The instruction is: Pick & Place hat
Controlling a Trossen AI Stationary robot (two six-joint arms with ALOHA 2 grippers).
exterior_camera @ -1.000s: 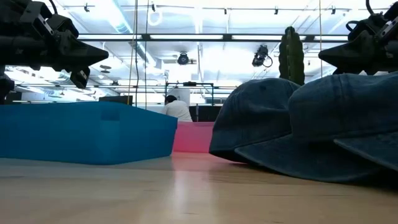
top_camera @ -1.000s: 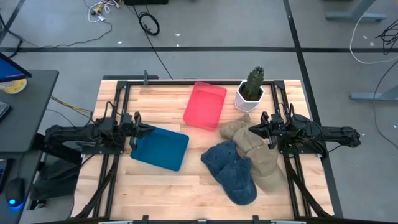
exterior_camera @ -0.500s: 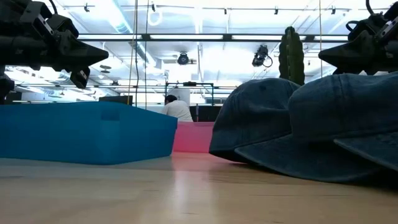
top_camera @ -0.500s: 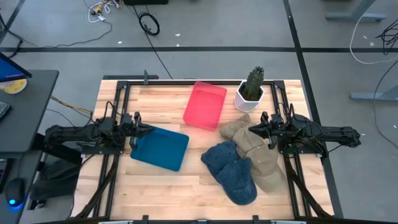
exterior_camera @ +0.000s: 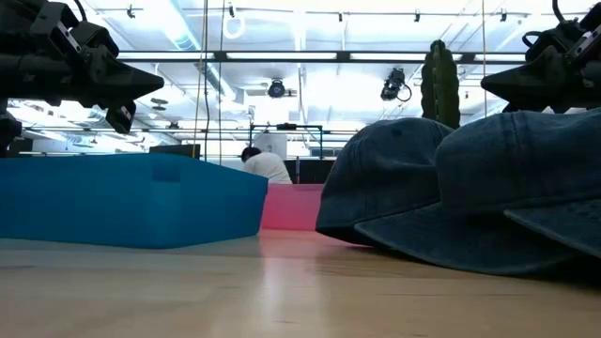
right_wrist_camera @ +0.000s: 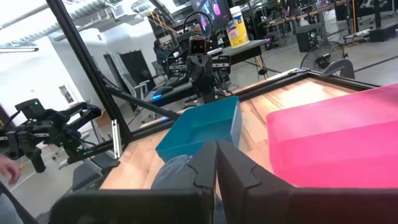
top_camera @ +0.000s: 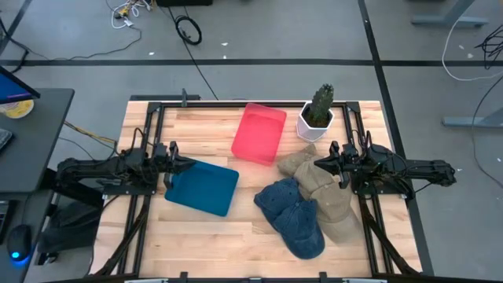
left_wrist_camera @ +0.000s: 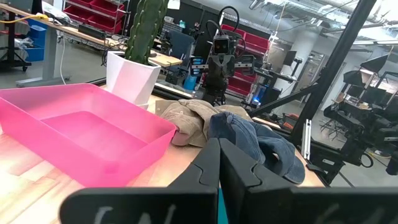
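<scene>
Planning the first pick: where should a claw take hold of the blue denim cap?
Probably the blue denim cap by its soft crown, from straight above: it lies at the pile's front, partly over the tan cap, so its fabric is exposed. The right claw hovers nearest.

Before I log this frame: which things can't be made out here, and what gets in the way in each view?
- How many tan hats: high view, the right pincer and the denim hats cover part of the pile.
- Blue bin contents: low view, its near wall hides the inside.
- Cactus pot: low view, hidden behind the hats; only the cactus shows.
- Left pincer: idle at the blue bin's edge.
</scene>
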